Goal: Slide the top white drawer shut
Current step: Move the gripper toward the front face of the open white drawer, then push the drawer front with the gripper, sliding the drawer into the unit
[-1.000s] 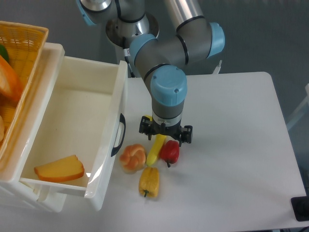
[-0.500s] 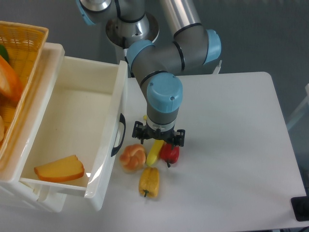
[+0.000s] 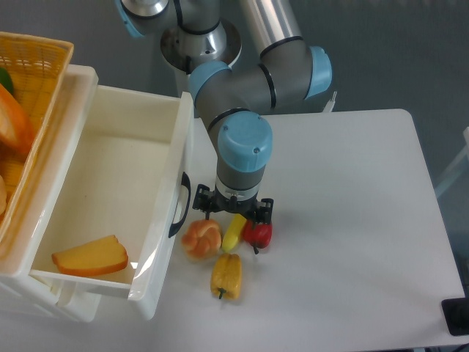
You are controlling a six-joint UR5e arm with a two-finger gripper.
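The top white drawer [image 3: 179,147] stands pulled far out of the cabinet on the left, its black arched handle [image 3: 180,205] facing the table. An orange wedge [image 3: 90,256] lies on its floor. My gripper [image 3: 233,211] points straight down just right of the handle, above the toy food. It holds its fingers wide open, with nothing between them. It is a short gap from the drawer front and does not touch it.
A bread roll [image 3: 201,237], a yellow banana-like piece [image 3: 235,229], a red pepper [image 3: 257,233] and a yellow pepper [image 3: 226,275] lie on the white table [image 3: 352,220] under and below the gripper. A yellow woven basket [image 3: 29,88] sits on the cabinet top.
The arm has moved left and slightly toward the drawer front, from above the red pepper to above the bread roll and banana piece. The drawer has not moved.
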